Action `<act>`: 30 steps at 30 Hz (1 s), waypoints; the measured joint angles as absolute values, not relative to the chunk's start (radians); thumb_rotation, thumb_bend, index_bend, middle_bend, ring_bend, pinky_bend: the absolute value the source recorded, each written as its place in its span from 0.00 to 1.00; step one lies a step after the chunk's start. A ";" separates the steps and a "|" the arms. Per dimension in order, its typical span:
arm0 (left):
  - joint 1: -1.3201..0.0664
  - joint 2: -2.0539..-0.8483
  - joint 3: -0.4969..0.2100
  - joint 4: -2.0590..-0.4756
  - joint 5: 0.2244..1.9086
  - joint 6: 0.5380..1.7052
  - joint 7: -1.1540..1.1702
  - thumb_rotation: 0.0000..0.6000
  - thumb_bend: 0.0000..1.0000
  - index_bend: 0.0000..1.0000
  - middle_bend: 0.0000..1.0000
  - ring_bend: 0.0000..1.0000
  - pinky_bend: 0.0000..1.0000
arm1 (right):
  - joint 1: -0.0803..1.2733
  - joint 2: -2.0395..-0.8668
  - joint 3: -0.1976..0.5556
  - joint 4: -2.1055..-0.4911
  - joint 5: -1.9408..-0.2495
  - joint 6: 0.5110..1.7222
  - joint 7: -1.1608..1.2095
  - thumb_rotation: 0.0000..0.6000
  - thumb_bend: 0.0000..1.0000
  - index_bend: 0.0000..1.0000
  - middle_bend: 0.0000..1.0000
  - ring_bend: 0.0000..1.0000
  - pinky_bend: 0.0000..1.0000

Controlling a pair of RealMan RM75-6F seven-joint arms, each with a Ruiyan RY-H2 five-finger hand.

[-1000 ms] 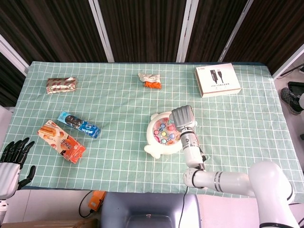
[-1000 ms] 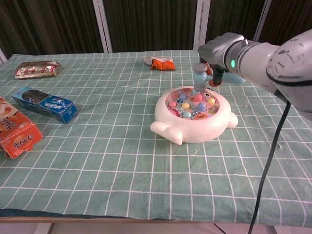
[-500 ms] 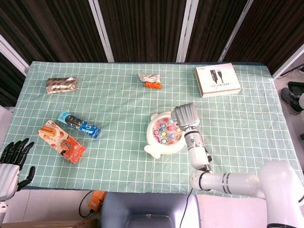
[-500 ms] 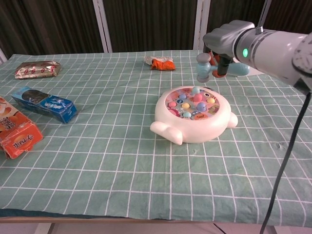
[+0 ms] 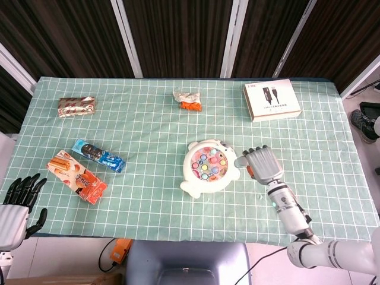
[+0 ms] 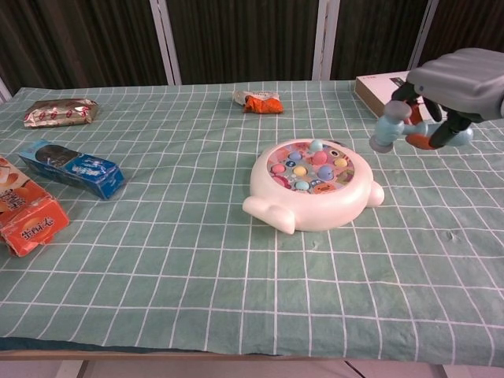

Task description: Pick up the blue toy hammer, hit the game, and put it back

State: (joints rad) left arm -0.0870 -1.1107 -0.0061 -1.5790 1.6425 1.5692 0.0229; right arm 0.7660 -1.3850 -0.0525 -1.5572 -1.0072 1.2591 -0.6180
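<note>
Left hand [image 5: 16,205] at 7 o'clock off the near table edge, fingers spread, holding nothing; not shown in the chest view.

Right hand [image 6: 450,90] at 3 o'clock of the game [image 6: 312,185], lifted clear of the cloth, fingers wrapped on the blue toy hammer [image 6: 391,126]. Hammer head points toward the game but hangs apart from it, out past the rim. In the head view the hand [image 5: 261,165] covers most of the hammer (only its grey head peeks out on the side facing the game).

Game sits near table centre, coloured pegs up, its tab-like feet sticking out at 7 and 3 o'clock.

Judgement: the hammer looks headed for set-down on the right side of the table [image 5: 320,148].

Risks:
- Letting go from this height: the hammer would drop and likely bounce or roll, since a round head gives little to stop it.
- Lowering too close to the game: head or handle could clip the 3 o'clock foot and shove the light plastic base.
- The grip seems to sit close behind the head, so the hammer may tip as the fingers open.

Further off: blue snack pack [image 5: 98,155] and orange snack box [image 5: 77,176] at 9 o'clock, silver wrapper [image 5: 77,106] at 10, small orange packet [image 5: 188,100] at 12, white cable box [image 5: 271,100] at 1 o'clock. All well apart from the hand's likely path.
</note>
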 measured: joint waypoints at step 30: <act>-0.100 -1.119 -0.009 -1.584 1.622 1.540 0.044 1.00 0.48 0.01 0.00 0.00 0.01 | 0.541 -1.692 -0.028 -0.747 -1.385 1.145 0.041 1.00 0.63 0.94 0.66 0.62 0.66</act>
State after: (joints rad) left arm -0.1000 -1.1186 -0.0089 -1.5843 1.6216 1.5396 0.0435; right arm 0.5406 -1.6917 -0.0283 -0.7472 -1.3851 1.1449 0.0409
